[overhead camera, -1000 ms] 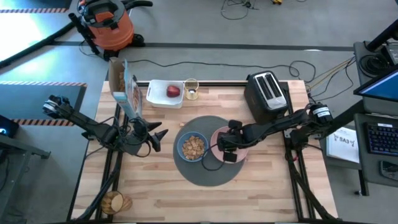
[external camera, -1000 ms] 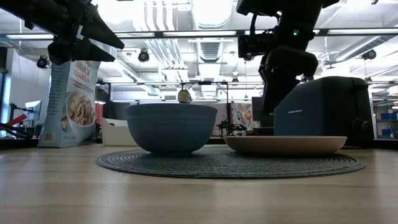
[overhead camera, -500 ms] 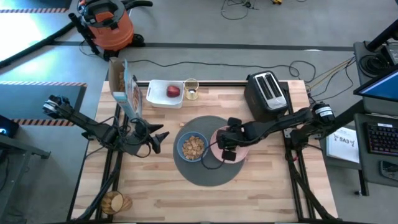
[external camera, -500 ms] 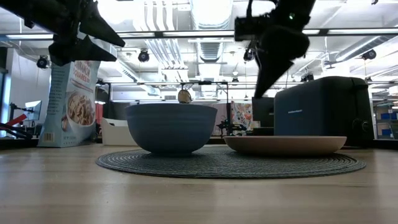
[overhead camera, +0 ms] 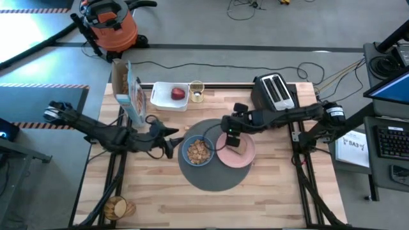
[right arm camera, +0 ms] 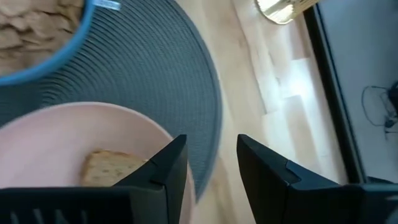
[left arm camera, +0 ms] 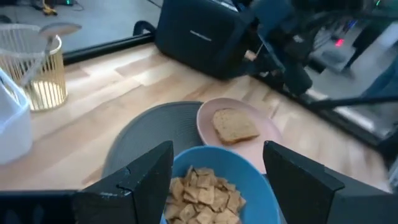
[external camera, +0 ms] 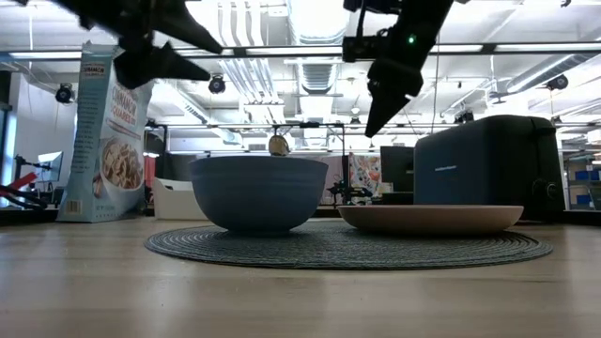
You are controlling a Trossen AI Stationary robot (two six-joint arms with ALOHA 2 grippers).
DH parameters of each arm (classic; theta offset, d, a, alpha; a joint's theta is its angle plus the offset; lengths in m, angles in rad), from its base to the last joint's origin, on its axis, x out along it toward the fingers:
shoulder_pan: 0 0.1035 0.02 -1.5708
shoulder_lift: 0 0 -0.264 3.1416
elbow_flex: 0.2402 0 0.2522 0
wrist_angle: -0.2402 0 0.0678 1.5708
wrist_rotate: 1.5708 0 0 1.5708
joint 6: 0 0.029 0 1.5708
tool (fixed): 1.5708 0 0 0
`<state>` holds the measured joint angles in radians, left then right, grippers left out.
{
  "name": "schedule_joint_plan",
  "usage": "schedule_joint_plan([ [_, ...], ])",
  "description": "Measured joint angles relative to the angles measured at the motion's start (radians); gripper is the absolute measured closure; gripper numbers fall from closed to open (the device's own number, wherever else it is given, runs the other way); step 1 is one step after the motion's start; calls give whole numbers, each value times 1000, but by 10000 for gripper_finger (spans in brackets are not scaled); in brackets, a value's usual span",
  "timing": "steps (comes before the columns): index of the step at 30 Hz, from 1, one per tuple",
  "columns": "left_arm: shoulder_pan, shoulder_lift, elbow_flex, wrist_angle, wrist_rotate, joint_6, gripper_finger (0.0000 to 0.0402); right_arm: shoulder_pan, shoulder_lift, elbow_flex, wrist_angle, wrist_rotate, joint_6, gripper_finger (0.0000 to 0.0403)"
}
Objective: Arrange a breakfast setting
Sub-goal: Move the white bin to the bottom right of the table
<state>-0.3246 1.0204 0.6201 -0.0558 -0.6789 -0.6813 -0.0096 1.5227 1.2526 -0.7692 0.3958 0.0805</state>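
A round dark grey mat [overhead camera: 211, 171] lies mid-table. On it stand a blue bowl [overhead camera: 198, 151] holding cereal and a pink plate [overhead camera: 246, 156]. A toast slice [overhead camera: 236, 151] lies flat on the plate and also shows in the left wrist view [left arm camera: 234, 124]. My right gripper [overhead camera: 228, 135] is open and empty above the plate's far edge. My left gripper [overhead camera: 172, 142] is open and empty just left of the bowl, raised above the table. The glass of orange drink [overhead camera: 196, 91] stands at the far edge, with a spoon [left arm camera: 59, 28] at its rim. The red apple [overhead camera: 177, 94] lies in the white tray [overhead camera: 163, 99].
The black toaster [overhead camera: 275, 96] stands at the far right, just behind my right arm. A cereal box [overhead camera: 128, 96] stands upright at the far left. A round woven piece [overhead camera: 117, 206] lies at the near left corner. Bare wood shows along the table's near edge.
My right gripper has risen off the pink plate and drawn back toward the far edge, and the toast now shows lying on the plate. My left gripper has moved up and toward the right, closer to the blue bowl.
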Motion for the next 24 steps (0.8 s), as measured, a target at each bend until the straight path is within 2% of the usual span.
schedule_joint_plan([
  [4, 36, 96, 150, -185, 5, 53, 169, -39, 0, 2, -1, -2, -74, 272],
  [9, 98, 240, 356, -554, -9, 68, 169, -84, 0, 14, 2, -2, -150, 268],
  [13, 175, 335, 455, -789, 11, 77, 169, -118, -1, 18, 21, -2, -194, 272],
  [16, 235, 369, 466, -795, 60, 214, 169, -143, -1, 16, 46, -2, -216, 275],
  [19, 307, 393, 460, -746, 152, 386, 169, -165, -1, 16, 57, -2, -226, 275],
  [24, 475, 427, 449, -686, 252, 564, 169, -191, -1, 5, 58, -2, -222, 275],
])
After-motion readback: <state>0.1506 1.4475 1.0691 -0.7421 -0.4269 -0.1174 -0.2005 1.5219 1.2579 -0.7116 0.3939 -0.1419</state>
